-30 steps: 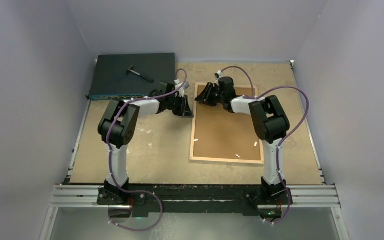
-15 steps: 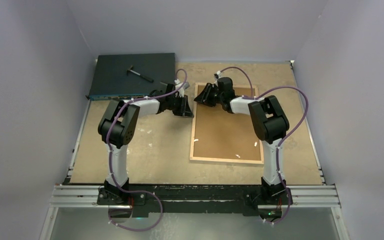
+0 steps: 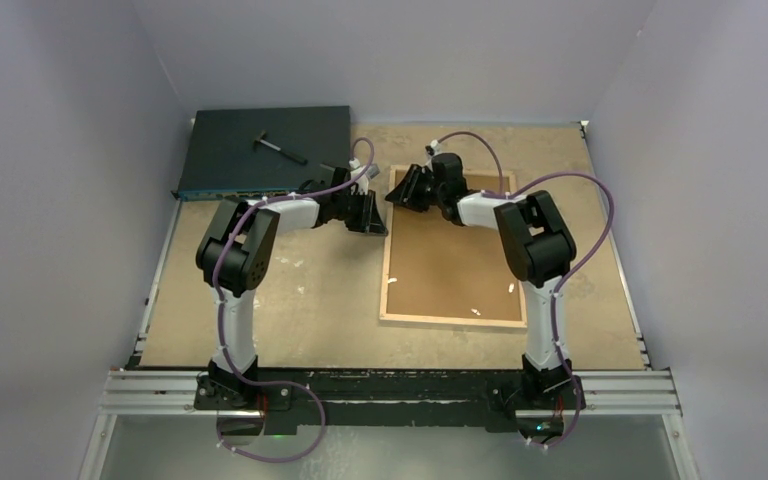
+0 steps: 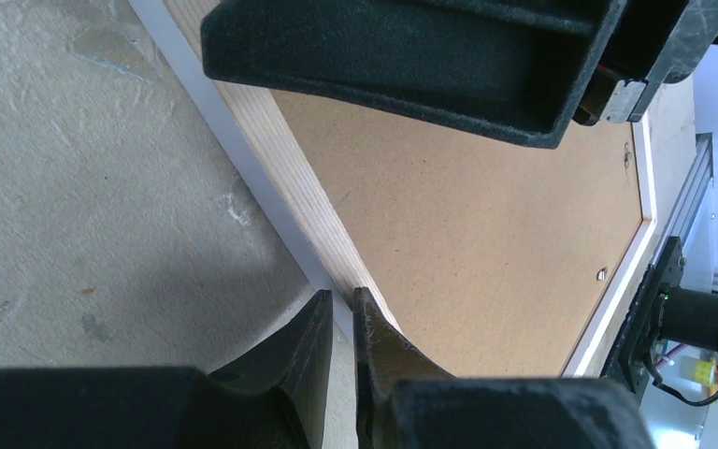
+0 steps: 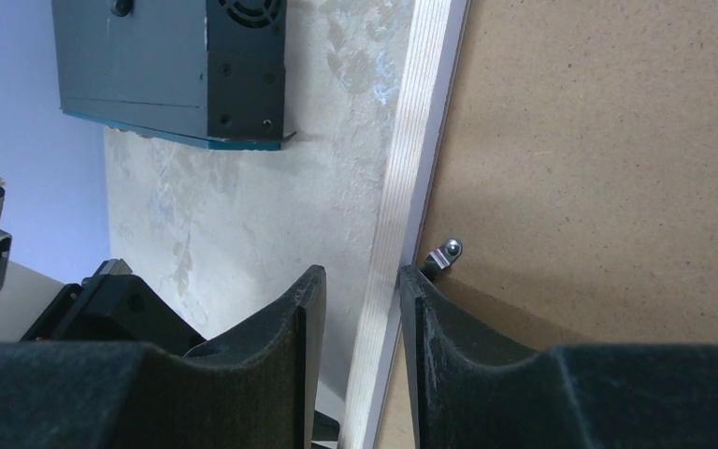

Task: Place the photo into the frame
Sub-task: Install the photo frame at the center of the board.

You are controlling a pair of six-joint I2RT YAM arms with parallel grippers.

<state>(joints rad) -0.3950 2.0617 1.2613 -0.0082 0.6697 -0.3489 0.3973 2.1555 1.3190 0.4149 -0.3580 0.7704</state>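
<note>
As it lies flat, the frame (image 4: 294, 178) looks wooden.

Left pincer (image 4: 341, 297) pinched tight, right pincer (image 5: 360, 276) parted wider, both stretched forward.

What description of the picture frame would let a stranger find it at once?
On the tan tabletop, right of the dark flat box, lies a thin rectangular light-wood picture frame, face down. Unlike anything nearby, it encloses a plain brown backing board.
</note>
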